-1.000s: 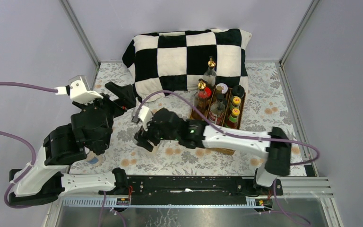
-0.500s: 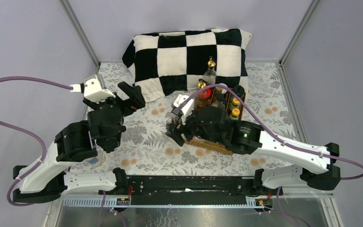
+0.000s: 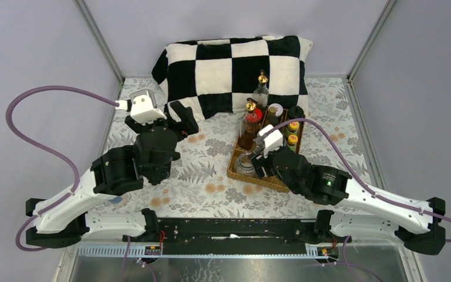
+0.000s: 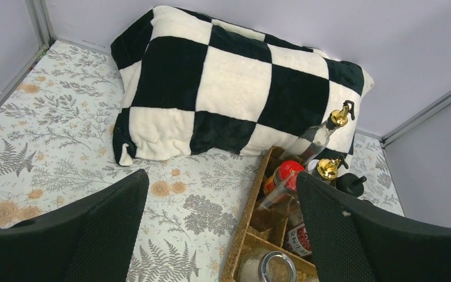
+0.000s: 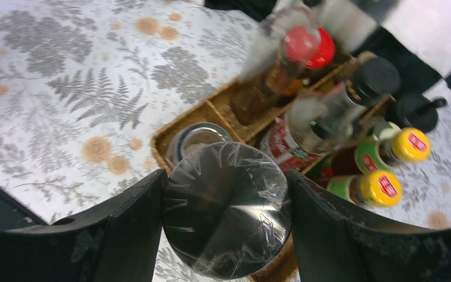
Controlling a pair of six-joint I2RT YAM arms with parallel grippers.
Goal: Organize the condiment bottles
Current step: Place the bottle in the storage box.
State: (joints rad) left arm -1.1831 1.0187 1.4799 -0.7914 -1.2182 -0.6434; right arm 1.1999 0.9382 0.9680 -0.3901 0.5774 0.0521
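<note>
Jar with film-wrapped lid is clamped in our right gripper, over the near end of the wicker tray, just beside another jar in it. Other bottles stand in the tray, by the checkered pillow. Our left gripper: fingers spread wide, empty, left of the tray.

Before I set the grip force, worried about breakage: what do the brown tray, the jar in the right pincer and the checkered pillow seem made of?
Compartmented brown tray: probably woven wicker, matte; braided rim shows. Round-lidded jar: lid looks like glossy dark metal under crinkled clear plastic film; body hidden. Black-and-cream checkered pillow: plush fabric, fuzzy nap.
</note>
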